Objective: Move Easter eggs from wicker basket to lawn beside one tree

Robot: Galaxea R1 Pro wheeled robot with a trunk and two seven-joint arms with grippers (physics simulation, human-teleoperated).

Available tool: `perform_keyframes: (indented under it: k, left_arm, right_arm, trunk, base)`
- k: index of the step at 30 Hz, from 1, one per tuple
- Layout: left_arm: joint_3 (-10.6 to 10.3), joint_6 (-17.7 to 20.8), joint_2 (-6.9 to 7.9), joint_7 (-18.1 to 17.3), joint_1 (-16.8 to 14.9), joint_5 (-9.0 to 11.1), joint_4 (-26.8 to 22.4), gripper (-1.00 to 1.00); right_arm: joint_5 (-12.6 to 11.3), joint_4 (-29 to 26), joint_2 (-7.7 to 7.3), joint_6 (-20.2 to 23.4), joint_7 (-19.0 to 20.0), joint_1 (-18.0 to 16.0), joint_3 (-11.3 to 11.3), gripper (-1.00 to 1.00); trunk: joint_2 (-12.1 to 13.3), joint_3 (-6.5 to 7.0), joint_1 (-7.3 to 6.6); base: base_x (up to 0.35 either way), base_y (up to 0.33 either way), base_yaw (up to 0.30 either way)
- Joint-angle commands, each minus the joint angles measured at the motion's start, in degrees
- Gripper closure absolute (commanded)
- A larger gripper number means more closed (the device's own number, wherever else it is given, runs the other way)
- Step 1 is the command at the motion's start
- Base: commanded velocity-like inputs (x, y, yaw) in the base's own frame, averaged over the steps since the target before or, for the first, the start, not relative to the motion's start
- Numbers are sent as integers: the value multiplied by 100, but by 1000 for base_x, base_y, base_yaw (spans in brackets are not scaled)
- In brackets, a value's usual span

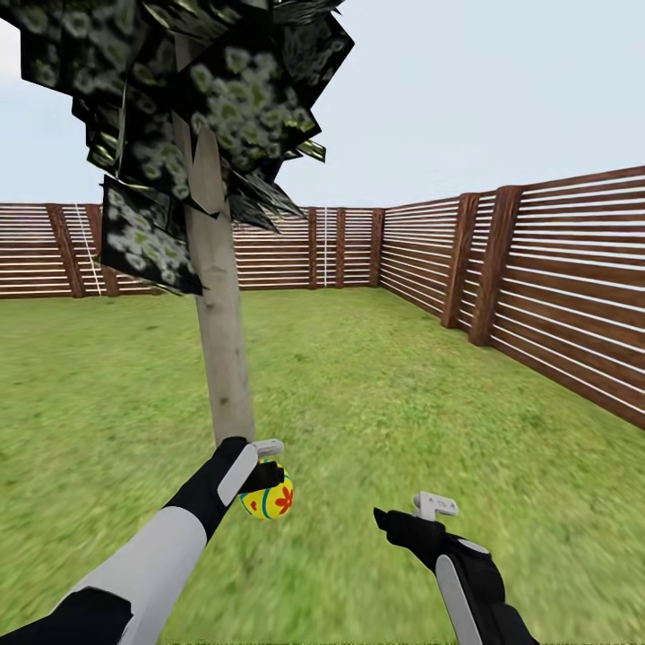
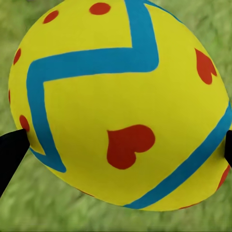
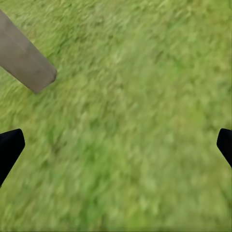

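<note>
We've got the egg (image 1: 269,498) clamped in the left tool (image 1: 266,475), hanging just above the lawn (image 1: 376,394) at the tree (image 1: 221,340) base, trunk just behind. Right tool (image 1: 421,518) spread, empty.

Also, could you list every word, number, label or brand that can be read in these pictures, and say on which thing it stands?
There are none: no readable text in any view.
Easter egg in the left gripper: blue zigzag bands, red hearts and dots, no letters.
Right gripper, open over the lawn: no marking that can be read.
Tree trunk and fence: plain, no sign.
</note>
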Motion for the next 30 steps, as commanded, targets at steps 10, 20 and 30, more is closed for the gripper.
perform_keyframes:
  k: [10,20,30]
  left_arm:
    - [-16,3,1,62,-4,59,-25,100]
    - [-15,2,1,62,-4,59,-30,100]
    - [-15,1,1,62,-4,59,-35,100]
  right_arm:
    - [-62,-7,-1,23,-52,-3,21,-100]
    - [-58,-7,3,20,-48,-3,23,-100]
    - [-54,-7,6,20,-45,-3,23,-100]
  trunk:
    - [-405,-186,219]
    - [-768,-370,419]
    - [-781,-592,445]
  base:
    - [0,0,0]
    - [0,0,0]
    - [0,0,0]
